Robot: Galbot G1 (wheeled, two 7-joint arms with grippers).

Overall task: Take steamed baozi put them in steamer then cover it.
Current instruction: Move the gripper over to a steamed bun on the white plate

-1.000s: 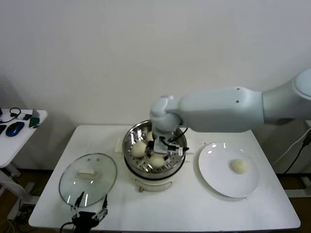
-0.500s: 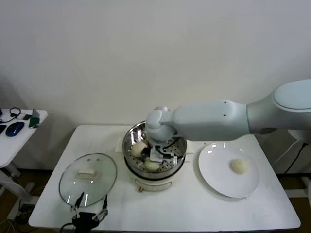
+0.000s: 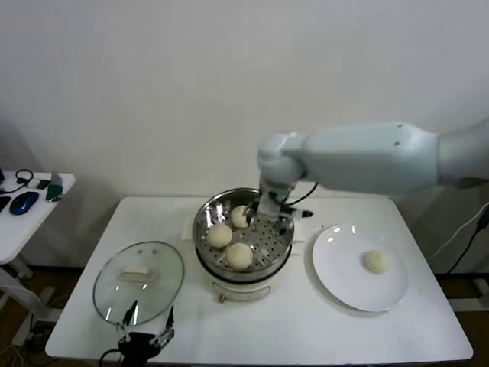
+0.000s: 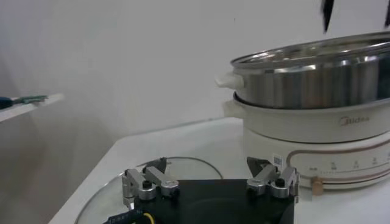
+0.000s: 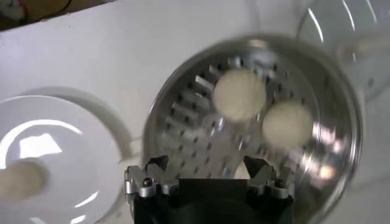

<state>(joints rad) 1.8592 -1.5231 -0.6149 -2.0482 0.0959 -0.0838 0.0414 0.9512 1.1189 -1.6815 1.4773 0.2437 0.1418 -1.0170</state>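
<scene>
White table (image 3: 306, 325) against plain white wall (image 3: 229, 76), side table (image 3: 30, 210) left.

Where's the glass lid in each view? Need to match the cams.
Head view: the glass lid lies flat on the table, left of the steamer, ahead of the left gripper.
Left wrist view: lid just beyond the open fingers, low in frame.
Right wrist view: lid at the upper right corner, blurred, partly cut off.
Shared landmark: the steamer.
</scene>
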